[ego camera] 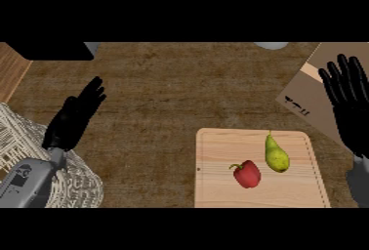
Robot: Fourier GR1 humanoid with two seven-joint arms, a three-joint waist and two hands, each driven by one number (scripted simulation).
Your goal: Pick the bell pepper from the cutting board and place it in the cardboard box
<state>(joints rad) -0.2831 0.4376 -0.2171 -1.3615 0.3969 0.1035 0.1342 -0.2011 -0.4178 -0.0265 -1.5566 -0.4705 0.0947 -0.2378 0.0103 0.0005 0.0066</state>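
A red bell pepper (247, 174) lies on the light wooden cutting board (220, 194) at the lower right, just left of a green pear (276, 155). The cardboard box (306, 93) sits at the right edge, beyond the board. My right hand (352, 110) is open with straight fingers, held over the box's near side and right of the board. Over the brown counter at the left, my left hand (74, 118) is open too, fingers pointing up, far from the pepper.
A white woven basket (16, 141) occupies the lower left under my left forearm. A black object (52, 51) sits at the top left and a grey rim (271, 45) shows at the top edge.
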